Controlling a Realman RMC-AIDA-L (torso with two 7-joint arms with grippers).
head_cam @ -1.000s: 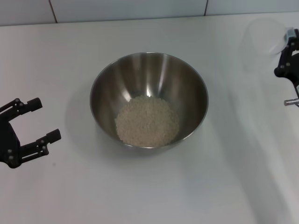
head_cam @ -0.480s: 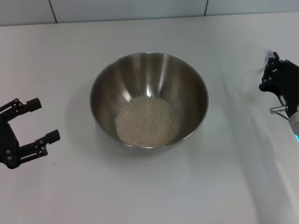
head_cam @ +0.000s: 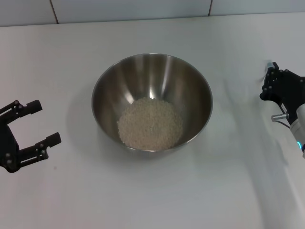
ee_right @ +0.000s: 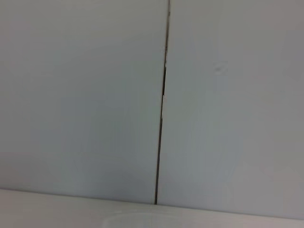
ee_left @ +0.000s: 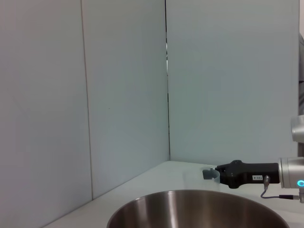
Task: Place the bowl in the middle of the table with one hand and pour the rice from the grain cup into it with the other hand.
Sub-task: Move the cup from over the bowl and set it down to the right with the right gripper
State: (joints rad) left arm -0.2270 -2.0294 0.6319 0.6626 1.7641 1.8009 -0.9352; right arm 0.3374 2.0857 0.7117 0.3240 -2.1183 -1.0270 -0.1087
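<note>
The table (head_cam: 143, 200) was a plain white, matte, smooth top filling the head view, meeting a pale panelled wall (head_cam: 133, 9) along its far edge; dark seams split that wall into flat panels. The bowl (head_cam: 190, 90), a deep round stainless-steel vessel with a brushed, shiny inside, sat near the middle of the table, and the rice (head_cam: 150, 123) lay in its bottom as a pale cream, grainy heap. The left gripper (head_cam: 34, 125), black with two jointed fingers, hung by the table's left edge, well apart from the bowl, its fingers spread wide and holding nothing. The right gripper (head_cam: 272, 81) was at the right edge, well clear of the bowl; from the head view its fingers could not be made out clearly. The left wrist view showed what the head view did not: looking across the bowl's curved steel rim (ee_left: 199, 209), it caught the right gripper (ee_left: 214, 174) side-on, level with the tabletop, with the grain cup (ee_left: 208, 174), a small clear plastic shape, at its tip; whether the fingers were closed on it I cannot tell. The right wrist view showed mostly wall panels and a seam (ee_right: 161, 118), with the faint frosted rim of the cup (ee_right: 137, 221) at the picture's lower edge.
</note>
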